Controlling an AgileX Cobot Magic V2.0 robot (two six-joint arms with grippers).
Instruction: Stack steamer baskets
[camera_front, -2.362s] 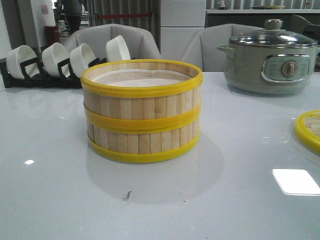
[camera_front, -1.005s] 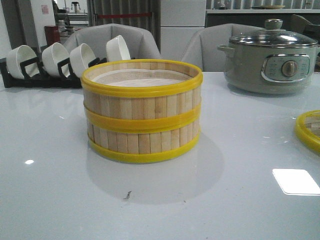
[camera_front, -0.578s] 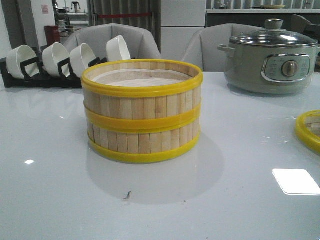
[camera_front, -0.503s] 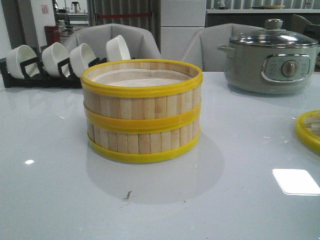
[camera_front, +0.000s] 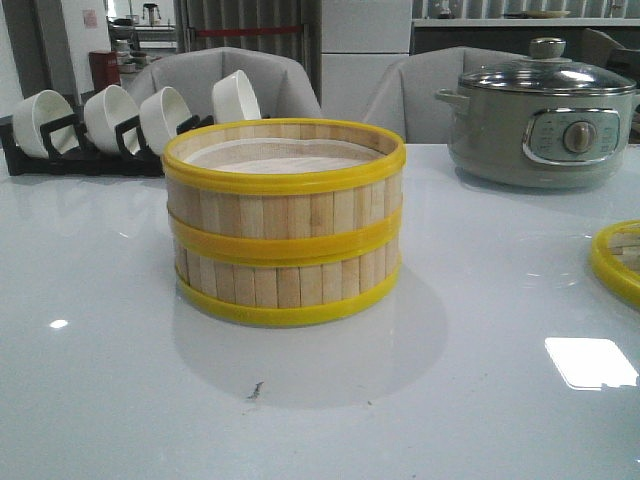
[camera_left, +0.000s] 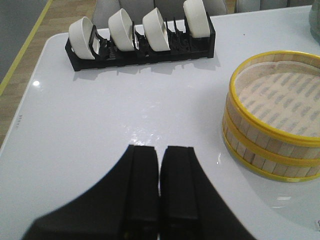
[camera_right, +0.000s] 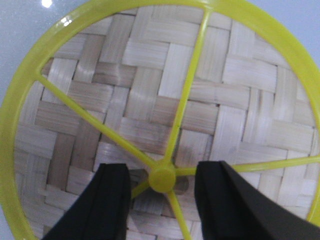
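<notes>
Two steamer baskets (camera_front: 285, 222) of pale bamboo slats with yellow hoops stand stacked on the white table's middle; they also show in the left wrist view (camera_left: 272, 120). The woven lid (camera_front: 617, 258) lies at the right edge of the front view. In the right wrist view the lid (camera_right: 160, 110) fills the frame, with yellow spokes meeting at a centre knob (camera_right: 162, 178). My right gripper (camera_right: 162, 172) is open, its fingers either side of the knob just above the lid. My left gripper (camera_left: 160, 152) is shut and empty over bare table, left of the stack.
A black rack (camera_front: 60, 150) with several white bowls (camera_front: 40, 118) stands at the back left. A grey-green electric pot (camera_front: 545, 110) with a glass lid stands at the back right. Chairs stand behind the table.
The stack has not moved in the front view. A light reflection on the table at the right has shifted slightly.
</notes>
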